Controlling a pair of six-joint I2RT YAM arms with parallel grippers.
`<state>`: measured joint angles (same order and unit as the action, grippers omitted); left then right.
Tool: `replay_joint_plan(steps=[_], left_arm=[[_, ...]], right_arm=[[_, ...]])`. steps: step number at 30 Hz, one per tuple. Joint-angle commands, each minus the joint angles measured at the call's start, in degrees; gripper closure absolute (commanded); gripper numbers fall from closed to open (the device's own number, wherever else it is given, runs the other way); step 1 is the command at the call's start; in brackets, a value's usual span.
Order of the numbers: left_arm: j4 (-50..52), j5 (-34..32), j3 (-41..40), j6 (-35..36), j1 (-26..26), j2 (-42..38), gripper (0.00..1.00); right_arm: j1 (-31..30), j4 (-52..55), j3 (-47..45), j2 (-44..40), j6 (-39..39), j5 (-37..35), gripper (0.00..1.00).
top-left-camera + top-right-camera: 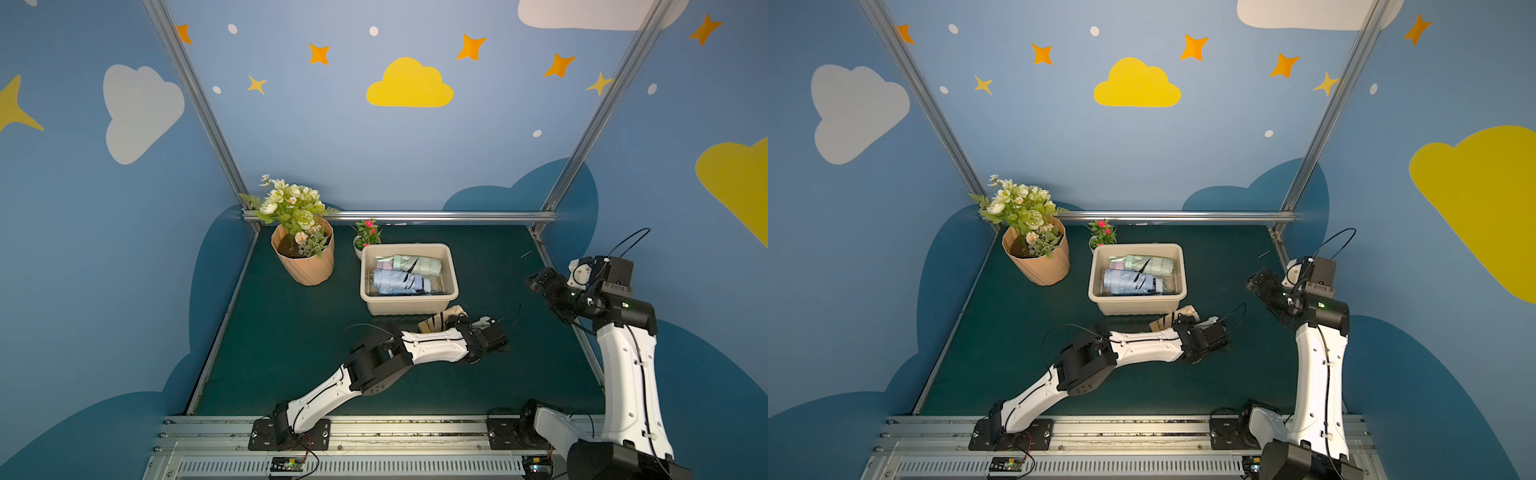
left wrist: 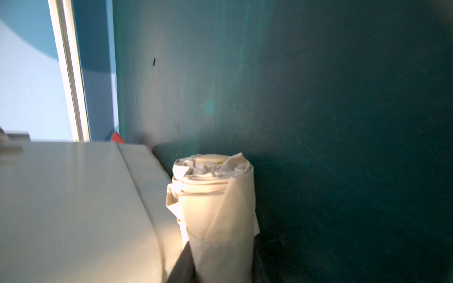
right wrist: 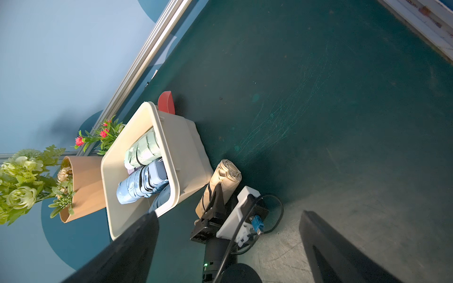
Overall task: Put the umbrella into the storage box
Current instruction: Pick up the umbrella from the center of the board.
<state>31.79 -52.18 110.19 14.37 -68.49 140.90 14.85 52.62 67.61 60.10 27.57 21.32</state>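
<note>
Beige rectangular plastic storage box (image 1: 407, 246) with rolled rim. Just beside its near wall, on the green mat (image 1: 291, 332), lies the cream folded umbrella (image 3: 226, 175), clamped in the left gripper (image 3: 220, 190). Right gripper (image 1: 536, 280): spread wide, empty, well apart.

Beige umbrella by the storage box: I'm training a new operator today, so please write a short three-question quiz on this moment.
1. True or false: the beige umbrella already lies inside the storage box.
2. Fill in: the right tool hangs ___, holding nothing.
3. Which tool grips the beige umbrella? A) left tool B) right tool C) neither

Key: 1 false, it lies on the table beside the box; 2 open; 3 A.
</note>
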Motion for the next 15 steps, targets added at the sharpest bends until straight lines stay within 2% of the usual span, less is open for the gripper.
replay_joint_plan(steps=[1,4,5,11,15], left_arm=[[4.50,2.04,-3.56,-1.36,2.05,1.04,0.83],[3.87,1.46,-4.43,-1.21,1.79,-0.62,0.96],[3.60,0.99,-4.80,-1.04,1.54,-1.45,0.97],[0.39,-0.61,-10.98,1.34,-1.47,-9.77,0.97],[1.96,0.92,-14.37,1.63,-4.62,-16.74,0.97]], right_arm=[[-0.38,0.47,1.46,-0.04,-0.85,0.87,0.04],[-0.61,0.38,0.97,-0.26,-0.99,0.91,0.05],[-0.72,0.33,0.92,-0.24,-1.02,0.91,0.05],[-0.94,-0.31,0.94,0.09,-1.03,1.09,0.05],[-1.05,-0.79,1.11,0.28,-1.05,1.09,0.05]])
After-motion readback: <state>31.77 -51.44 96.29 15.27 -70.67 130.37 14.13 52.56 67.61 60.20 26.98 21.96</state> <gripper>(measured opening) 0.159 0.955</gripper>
